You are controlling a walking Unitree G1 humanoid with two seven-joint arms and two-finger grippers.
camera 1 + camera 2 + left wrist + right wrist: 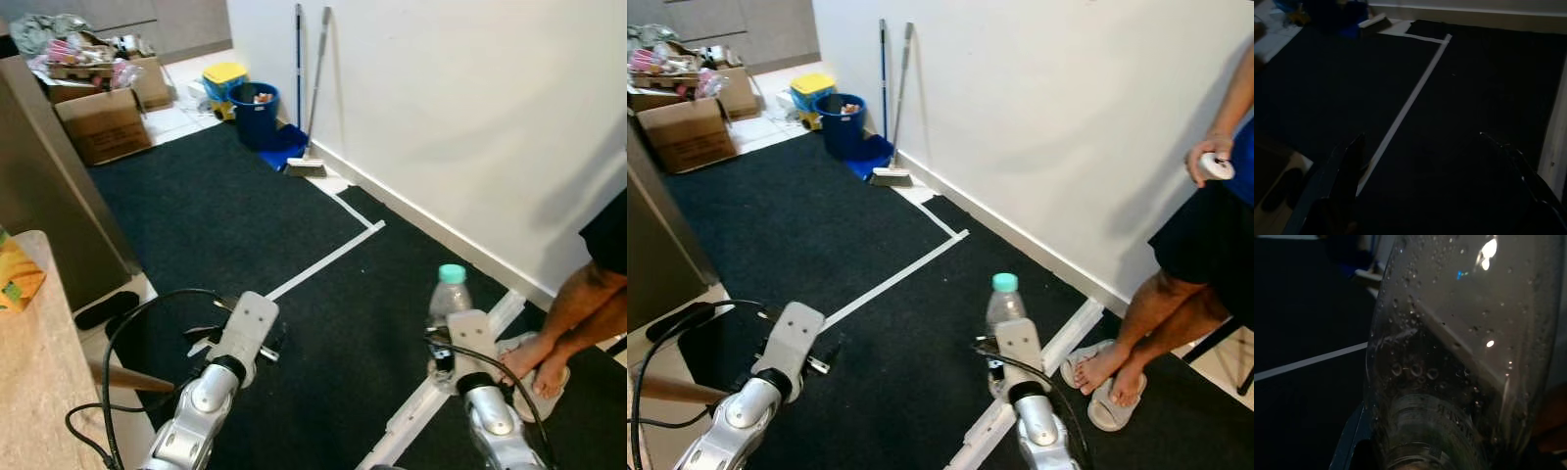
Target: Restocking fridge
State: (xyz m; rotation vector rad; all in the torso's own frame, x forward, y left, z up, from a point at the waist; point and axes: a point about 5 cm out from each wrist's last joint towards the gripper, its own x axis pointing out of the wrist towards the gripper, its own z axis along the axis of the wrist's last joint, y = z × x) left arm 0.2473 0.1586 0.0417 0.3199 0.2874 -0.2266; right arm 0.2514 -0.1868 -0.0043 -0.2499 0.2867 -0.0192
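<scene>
Clear bottle (1003, 305) in right pincer (1011, 345); fingers hidden behind wrist.

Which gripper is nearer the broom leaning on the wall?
Left. The left gripper sits forward-left, open over dark carpet; the right gripper, holding the water bottle, is farther from the broom.

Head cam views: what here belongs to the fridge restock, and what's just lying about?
Job:
water bottle, upright in the right gripper
fridge, grey side panel on the robot's left
left gripper, open, holding nothing

Lying about:
cardboard boxes
blue bucket
broom against the wall
person in sandals
white tape lines on the black mat
</scene>
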